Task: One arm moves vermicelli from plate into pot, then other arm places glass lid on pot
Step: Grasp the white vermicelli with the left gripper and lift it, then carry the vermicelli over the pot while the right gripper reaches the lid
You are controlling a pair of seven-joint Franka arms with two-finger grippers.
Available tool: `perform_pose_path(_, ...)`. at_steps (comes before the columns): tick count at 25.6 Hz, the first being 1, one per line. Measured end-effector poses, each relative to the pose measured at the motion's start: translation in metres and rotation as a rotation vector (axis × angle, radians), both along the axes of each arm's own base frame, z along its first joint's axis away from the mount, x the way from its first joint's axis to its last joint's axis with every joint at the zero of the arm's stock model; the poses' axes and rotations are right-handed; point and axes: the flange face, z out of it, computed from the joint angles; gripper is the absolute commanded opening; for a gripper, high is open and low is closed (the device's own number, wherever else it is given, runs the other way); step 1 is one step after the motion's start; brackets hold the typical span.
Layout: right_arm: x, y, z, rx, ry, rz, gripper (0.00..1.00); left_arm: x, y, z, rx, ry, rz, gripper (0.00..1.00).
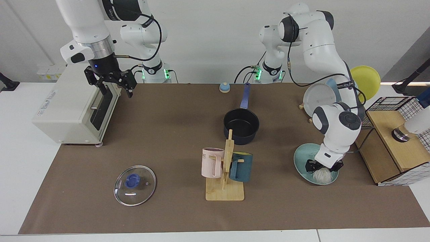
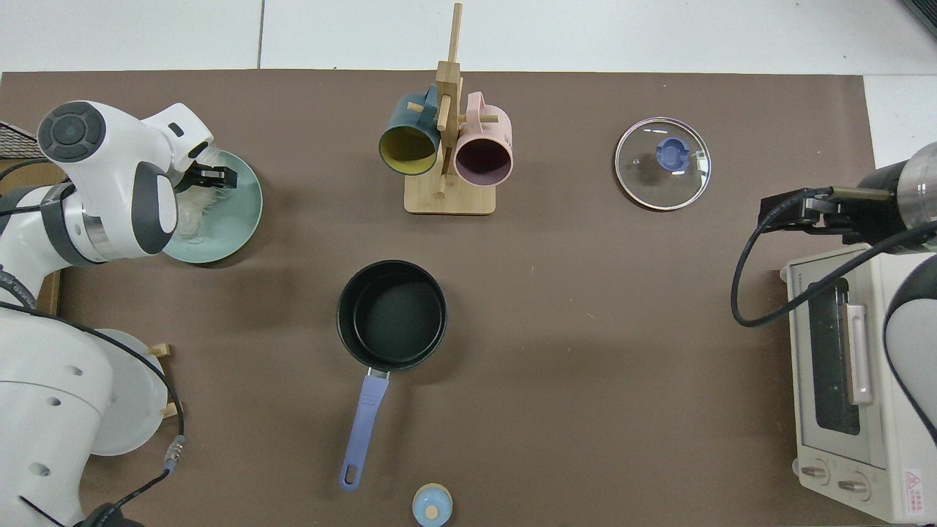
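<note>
Looking from above, left gripper (image 2: pixel 217 177) hid much of off-white hair-thin vermicelli tangle (image 2: pixel 192 212) on round flat teal plate (image 2: pixel 245 212); facing view showed jaws pinching fluffy clump (image 1: pixel 321 174). Small black-lined navy pot (image 1: pixel 241 125) stood empty mid-bench. Clear glass lid (image 1: pixel 135 185) lay flat. Right gripper (image 1: pixel 111 80) waited, jaws spread.

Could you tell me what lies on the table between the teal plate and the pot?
Nothing: in the top view, only bare brown mat separates the plate from the pot.
</note>
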Motion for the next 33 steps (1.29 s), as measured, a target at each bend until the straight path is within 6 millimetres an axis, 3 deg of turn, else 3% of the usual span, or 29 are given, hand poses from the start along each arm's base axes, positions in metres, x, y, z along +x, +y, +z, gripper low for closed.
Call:
perform_pose_path(3, 0.000, -0.004, 0.000, 0.000, 0.000, -0.007, 1.00, 0.000, 0.001, 0.012, -0.003, 0.001, -0.001, 0.00)
perform_pose_path(7, 0.000, -0.009, 0.000, 0.000, 0.000, -0.015, 1.00, -0.003, 0.002, 0.043, -0.011, -0.004, -0.001, 0.00)
perform_pose_path(12, -0.001, -0.010, 0.002, 0.000, -0.003, -0.018, 1.00, -0.016, -0.001, 0.096, -0.036, 0.030, -0.003, 0.00)
perform_pose_path(17, -0.007, -0.011, 0.007, -0.001, 0.011, -0.019, 0.99, -0.043, -0.012, 0.154, -0.072, 0.093, 0.015, 0.00)
perform_pose_path(21, -0.007, -0.012, 0.007, -0.001, 0.012, -0.021, 0.99, -0.063, -0.027, 0.163, -0.094, 0.129, 0.051, 0.00)
perform_pose_path(24, 0.004, -0.014, 0.003, -0.001, 0.014, -0.025, 0.99, -0.079, -0.057, 0.147, -0.107, 0.158, 0.085, 0.00)
perform_pose_path(28, 0.042, -0.015, -0.010, -0.001, 0.014, -0.027, 0.99, -0.094, -0.118, 0.134, -0.121, 0.178, 0.135, 0.00)
perform_pose_path(33, 0.106, -0.014, -0.061, -0.001, 0.049, -0.028, 0.99, -0.113, -0.202, 0.134, -0.117, 0.162, 0.198, 0.00)
